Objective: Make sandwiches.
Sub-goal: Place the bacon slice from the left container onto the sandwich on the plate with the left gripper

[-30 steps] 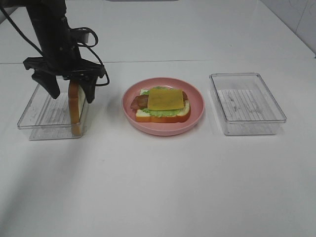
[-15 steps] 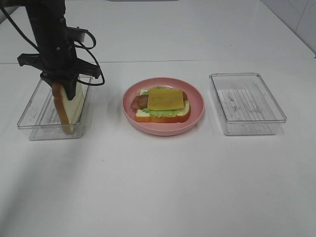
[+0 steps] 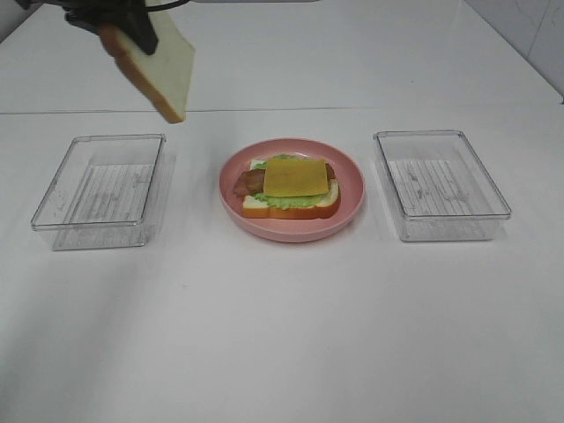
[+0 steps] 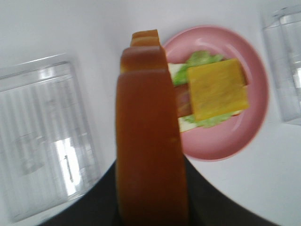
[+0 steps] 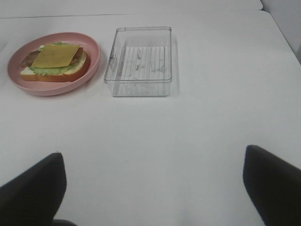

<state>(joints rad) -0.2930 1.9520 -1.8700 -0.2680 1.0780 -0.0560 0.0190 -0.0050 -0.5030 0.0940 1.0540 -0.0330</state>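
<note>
Your stock, as it lies on the white table:

1. Left gripper, upper left of the high view, mostly cut off by the frame edge. It is clamped on a bread slice, which hangs tilted in the air, crust toward the left, white face toward the right. In the left wrist view you see the slice edge-on, a brown crust filling the middle of the frame.

2. Plate, pink, centre of the high view. On it lies the open sandwich: a bottom slice, lettuce, bacon, and a cheese square on top. No upper slice on it yet.

3. Left tray, clear plastic, left of the plate, well below the held slice. It looks bare inside, though the glare makes that hard for you to confirm.

4. Right tray, clear plastic, right of the plate and apart from it.

5. Right gripper, lower edge of the right wrist view, its dark fingers spread wide with nothing between them. It hangs over bare table, short of the right tray.
</note>
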